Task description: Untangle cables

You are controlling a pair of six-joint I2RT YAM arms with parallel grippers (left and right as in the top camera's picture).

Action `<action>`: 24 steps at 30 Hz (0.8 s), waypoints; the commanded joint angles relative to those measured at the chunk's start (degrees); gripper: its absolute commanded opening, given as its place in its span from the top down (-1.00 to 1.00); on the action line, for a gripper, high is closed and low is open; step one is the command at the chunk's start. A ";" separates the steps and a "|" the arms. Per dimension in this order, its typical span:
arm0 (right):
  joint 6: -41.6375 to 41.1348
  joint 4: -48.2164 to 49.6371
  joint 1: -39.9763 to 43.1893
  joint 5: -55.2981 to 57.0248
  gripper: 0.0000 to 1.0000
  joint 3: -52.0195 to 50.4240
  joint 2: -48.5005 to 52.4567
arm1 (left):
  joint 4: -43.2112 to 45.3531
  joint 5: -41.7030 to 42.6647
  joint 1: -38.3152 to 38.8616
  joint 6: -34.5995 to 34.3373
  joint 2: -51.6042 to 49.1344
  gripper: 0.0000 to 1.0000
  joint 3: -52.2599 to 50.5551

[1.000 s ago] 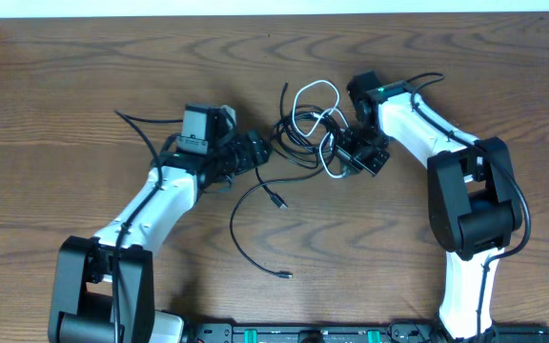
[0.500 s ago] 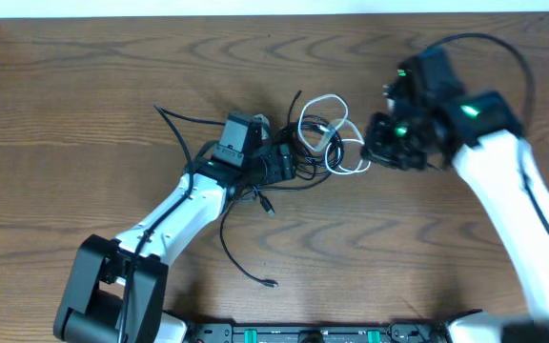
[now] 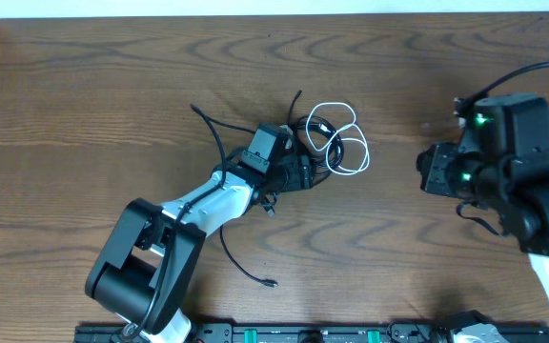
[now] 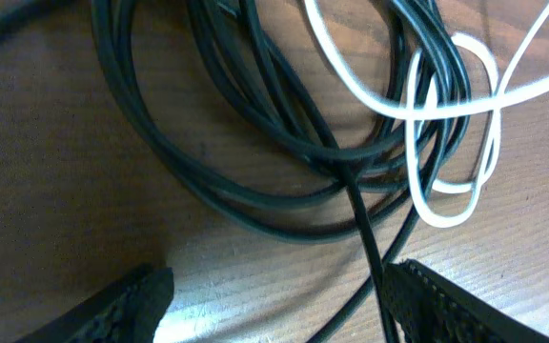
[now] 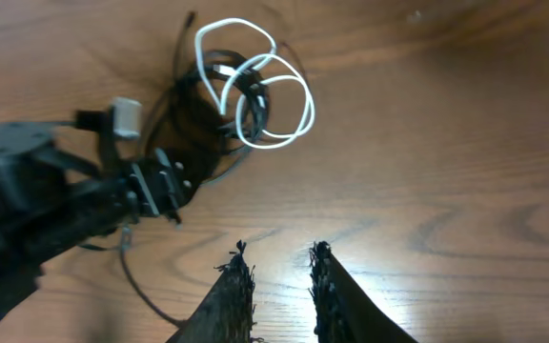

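Observation:
The black cables (image 3: pixel 303 129) lie in a tangle at mid table, wound together with a white cable (image 3: pixel 349 157). One black strand trails toward the front and ends in a small plug (image 3: pixel 271 283). My left gripper (image 3: pixel 305 171) is open right at the tangle. In the left wrist view (image 4: pixel 274 295) black loops (image 4: pixel 332 162) and the white cable (image 4: pixel 417 112) lie just ahead, and one black strand runs between the fingers close to the right one. My right gripper (image 3: pixel 425 173) hangs off to the right, slightly open and empty (image 5: pixel 276 262), well away from the tangle (image 5: pixel 184 114).
The wooden table (image 3: pixel 112 86) runs to a pale far edge. Another black strand (image 3: pixel 208 119) sticks out behind the left arm. The left arm's links (image 3: pixel 198 205) lie diagonally from the front left. The right arm's body (image 3: pixel 532 191) stands at the right.
My right gripper let go of the cables and drew back to the right and up. My left gripper moved right, and the tangle shifted right with it.

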State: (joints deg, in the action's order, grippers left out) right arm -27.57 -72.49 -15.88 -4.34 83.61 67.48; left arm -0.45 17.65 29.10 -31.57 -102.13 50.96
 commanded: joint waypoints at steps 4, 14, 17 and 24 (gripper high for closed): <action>-0.92 4.94 -0.35 1.86 0.58 -6.64 2.47 | 1.92 -6.08 0.24 -0.55 -4.02 0.62 -0.13; -0.96 19.61 -0.68 0.74 0.64 -20.98 7.58 | -7.08 -8.31 0.17 -1.25 3.32 0.85 -0.11; 5.25 23.26 -1.81 -4.13 0.62 -23.56 10.03 | -14.43 -8.83 0.17 -1.09 9.70 0.85 -0.11; 18.58 30.03 -7.30 -11.47 0.25 -24.59 14.64 | -27.06 -10.64 0.17 -1.11 24.26 0.85 -0.11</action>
State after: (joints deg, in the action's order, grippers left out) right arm -17.26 -43.97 -20.62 -11.53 59.02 81.08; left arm -24.86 8.60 29.17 -33.01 -83.07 50.81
